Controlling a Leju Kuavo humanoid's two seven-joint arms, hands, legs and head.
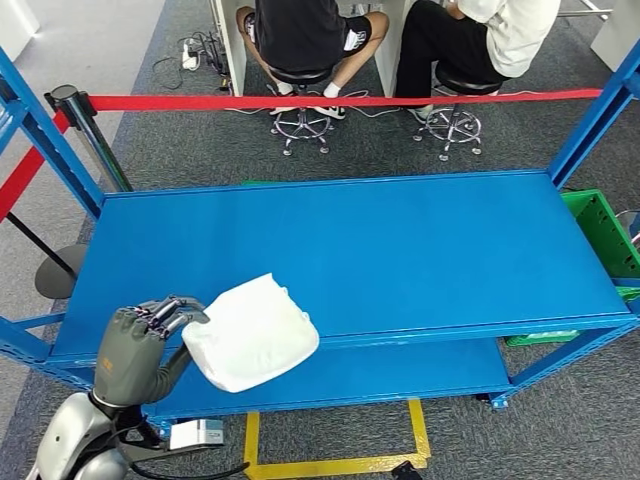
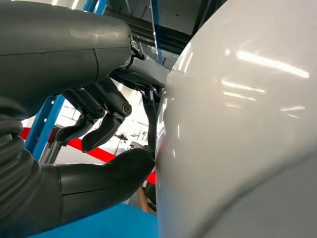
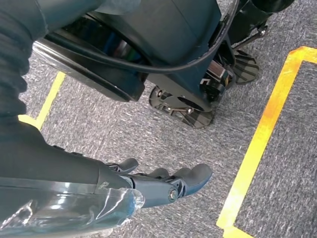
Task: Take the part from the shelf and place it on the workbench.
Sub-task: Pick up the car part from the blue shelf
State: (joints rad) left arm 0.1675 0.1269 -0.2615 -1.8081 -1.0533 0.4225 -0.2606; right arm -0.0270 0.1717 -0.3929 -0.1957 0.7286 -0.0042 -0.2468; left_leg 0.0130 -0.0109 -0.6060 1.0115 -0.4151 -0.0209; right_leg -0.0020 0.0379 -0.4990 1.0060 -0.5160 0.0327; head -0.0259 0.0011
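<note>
We find the left hand (image 1: 140,340) holding one white part (image 1: 250,332) at the near-left corner of the blue shelf (image 1: 423,250). The part, a smooth glossy moulded piece, projects over the shelf's front edge, with its far portion above the shelf surface; we cannot tell whether it touches the surface. The fingers (image 1: 167,312) lie across the part's left edge from above, and in the left wrist view the thumb (image 2: 108,178) presses against the part's side from the opposite direction, so the fingers are clamped on the part. The right hand (image 3: 164,186) hangs above grey carpet, its fingers slightly apart and holding nothing, beside a yellow floor line (image 3: 261,139). No writing or brand mark is legible on the part or the shelf. A small white box (image 1: 195,433) lies low beneath the shelf's near-left corner; its text is too small to read. Beyond the shelf's far edge we count one red barrier tape (image 1: 340,101), two stools (image 1: 302,122), and two seated persons. One green crate (image 1: 604,235) stands just past the shelf's right end.
</note>
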